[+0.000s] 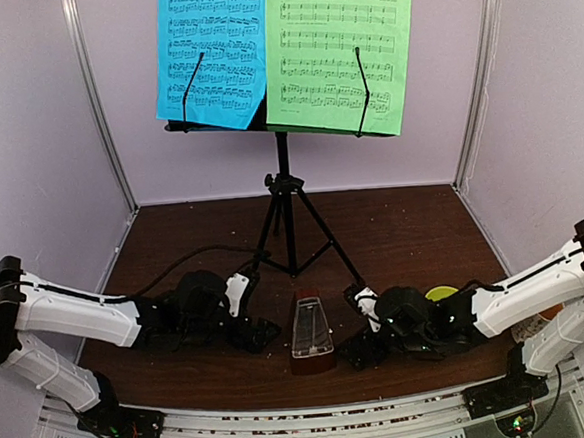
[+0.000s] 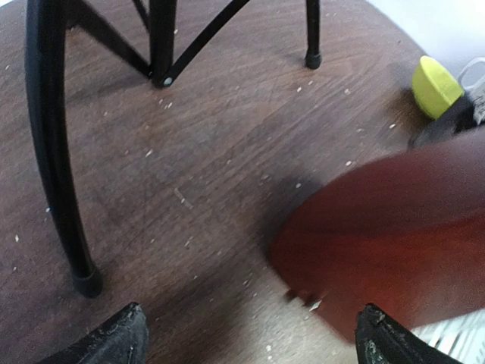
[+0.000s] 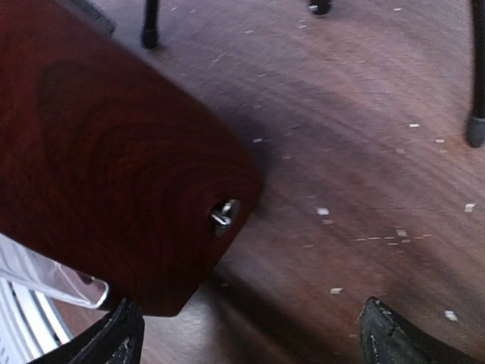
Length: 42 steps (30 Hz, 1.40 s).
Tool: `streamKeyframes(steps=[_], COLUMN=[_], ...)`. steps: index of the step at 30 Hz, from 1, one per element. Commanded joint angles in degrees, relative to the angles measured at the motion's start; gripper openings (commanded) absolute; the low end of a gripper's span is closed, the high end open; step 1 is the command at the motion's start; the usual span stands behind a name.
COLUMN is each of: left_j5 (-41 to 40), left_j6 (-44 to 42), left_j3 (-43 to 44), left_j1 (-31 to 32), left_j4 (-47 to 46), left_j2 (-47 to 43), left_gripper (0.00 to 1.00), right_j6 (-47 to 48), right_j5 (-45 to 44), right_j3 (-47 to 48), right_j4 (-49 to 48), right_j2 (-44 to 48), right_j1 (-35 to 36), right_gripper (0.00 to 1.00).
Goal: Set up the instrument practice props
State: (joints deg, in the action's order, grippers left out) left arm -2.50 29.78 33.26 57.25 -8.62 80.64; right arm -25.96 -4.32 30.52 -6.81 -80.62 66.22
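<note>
From above, the metronome [image 1: 311, 330] stands near the desk's [image 1: 403, 231] front edge, between the released, empty left fingers [image 1: 254, 333] and right fingers [image 1: 360, 348], with the music stand [image 1: 286, 214] behind it. Left wrist: metronome at right, stand leg [image 2: 53, 152] at left, bare wood between. Right wrist: metronome at left, open wood to the right.

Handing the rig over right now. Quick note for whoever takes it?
Left gripper: open, low over the table, left of the metronome, holding nothing.
Right gripper: open, low at the metronome's right, holding nothing.
Music stand is upright at the back, with the blue sheet and green sheet side by side on its desk. The metronome is upright in front of it.
Done: sheets look placed.
Left: probably reach in and close the left gripper on the metronome.
</note>
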Motion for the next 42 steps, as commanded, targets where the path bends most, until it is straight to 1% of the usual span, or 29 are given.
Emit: streamKeyframes(steps=[1, 3, 5, 8, 10, 12, 15, 19, 25, 30, 38, 42], left_j5=[0.85, 0.35, -0.25, -3.04, -8.41, -13.07, -15.58, -19.56, -26.17, -30.57, -31.42, -32.98], left_j6=[0.72, 0.83, 1.15, 1.57, 1.09, 0.78, 1.76, 2.92, 7.74, 12.59, 16.22, 19.15], left_j3=[0.13, -1.32, -2.67, -3.61, -1.74, 1.18, 4.02, 10.02, 18.9, 23.27, 27.38, 28.36], left_j1=[-0.05, -0.07, -0.06, 0.57, 3.13, 6.16, 10.5, 16.34, 20.46, 21.97, 22.2, 22.2], left_j4=[-4.79, -4.63, -3.87, 0.9, 7.01, 12.2, 13.56, 15.47, 18.21, 20.58, 20.84, 22.41], left_j2=[-2.2, -4.18, -8.06, -15.73, -20.61, -23.51, -24.5, -19.66, -9.57, -2.26, 6.29, 8.99], left_gripper=[0.98, 0.98, 0.98, 0.98, 0.98, 0.98, 0.98, 0.98, 0.98, 0.98, 0.97, 0.93], right_j6=[-2.73, -3.56, -4.91, -5.78, -6.31, -7.05, -8.03, -9.32, -12.22, -12.85, -13.88, -14.28], right_j5=[3.2, 4.06, 4.99, 4.99, 4.34, 3.49, 2.77, 2.2, 2.22, 0.8, -0.89, -1.22], right_j3=[2.56, 3.11, 2.62, 1.09, -0.15, -1.51, -2.91, -3.32, -5.31, -7.19, -7.84, -8.31], right_j4=[-8.24, -10.02, -12.03, -13.6, -13.84, -14.56, -16.14, -17.23, -19.38, -18.87, -17.11, -17.49], right_j2=[-3.97, -5.6, -6.08, -4.73, -3.07, -1.29, 0.85, 2.3, 3.37, 5.41, 6.24, 6.28], right_j1=[3.29, 4.04, 4.19, 4.19, 4.2, 4.17, 4.02, 3.61, 1.76, 0.93, 0.34, 0.21], right_gripper=[1.0, 1.0, 1.0, 1.0, 1.0, 1.0, 1.0, 1.0, 1.0, 1.0, 0.98, 0.98])
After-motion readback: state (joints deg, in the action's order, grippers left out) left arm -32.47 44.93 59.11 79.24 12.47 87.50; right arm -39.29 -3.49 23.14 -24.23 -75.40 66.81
